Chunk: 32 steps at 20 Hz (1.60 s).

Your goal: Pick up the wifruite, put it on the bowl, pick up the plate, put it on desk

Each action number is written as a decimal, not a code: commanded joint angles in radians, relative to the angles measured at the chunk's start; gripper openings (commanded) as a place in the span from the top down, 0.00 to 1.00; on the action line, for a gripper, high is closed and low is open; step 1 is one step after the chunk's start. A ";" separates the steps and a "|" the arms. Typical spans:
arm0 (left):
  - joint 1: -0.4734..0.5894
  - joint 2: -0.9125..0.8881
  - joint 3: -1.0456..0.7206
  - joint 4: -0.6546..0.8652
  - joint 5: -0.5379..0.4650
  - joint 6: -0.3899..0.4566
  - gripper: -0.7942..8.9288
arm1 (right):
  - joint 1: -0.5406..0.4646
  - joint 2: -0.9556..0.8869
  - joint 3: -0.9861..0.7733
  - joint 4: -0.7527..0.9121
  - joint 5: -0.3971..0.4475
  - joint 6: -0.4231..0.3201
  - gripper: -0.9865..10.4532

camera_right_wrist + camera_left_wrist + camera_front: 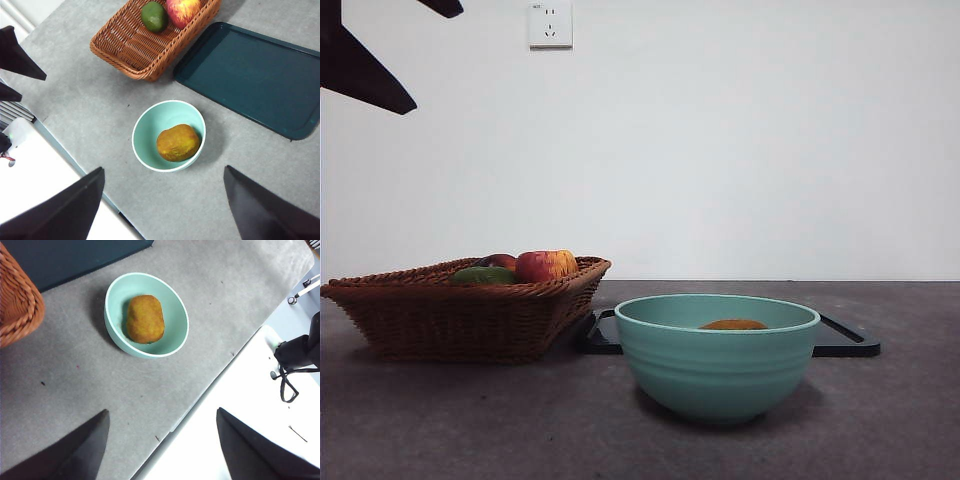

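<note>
Brown fruit point(178, 142) lies inside the teal bowl point(145, 140), resting on the bowl's floor; from the front only its top point(734, 324) shows above the bowl point(717, 365) rim.

Bowl stands on the grey desk point(440, 420), upright, alone on its patch of surface.

Dark tray point(250, 75) lies flat on the desk just behind the bowl, near it but apart. Nothing on the tray.

Wicker basket point(145, 45) sits beside the bowl, next to the tray's end. Whether basket and tray touch, cannot tell. In the basket: a green fruit point(154, 16) and a red-yellow apple point(182, 10), side by side.

Left gripper point(160, 450): jaws spread wide, nothing between them, high above the bowl point(114, 322) and off to one side, over the desk edge. Fruit point(145, 319) visible below it.

Right gripper point(165, 210): jaws likewise spread wide and empty, high above the bowl.

Wall socket point(550, 24) on the white wall behind the bowl.
</note>
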 commanded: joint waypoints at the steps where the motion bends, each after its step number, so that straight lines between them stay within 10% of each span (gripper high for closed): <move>1: -0.006 0.005 0.006 0.007 0.006 0.019 0.57 | 0.005 0.007 0.011 -0.007 0.002 0.034 0.58; 9: -0.006 0.005 0.006 0.008 0.005 0.019 0.57 | 0.062 0.009 -0.270 0.173 0.017 0.298 0.65; 14: -0.006 0.005 0.006 0.009 0.005 0.019 0.57 | 0.224 0.092 -0.391 0.396 0.208 0.432 0.65; 24: -0.006 0.005 0.006 0.007 0.005 0.019 0.57 | 0.419 0.447 -0.393 0.688 0.517 0.490 0.74; 32: -0.006 0.005 0.006 0.008 0.005 0.019 0.56 | 0.441 0.573 -0.393 0.754 0.544 0.490 0.79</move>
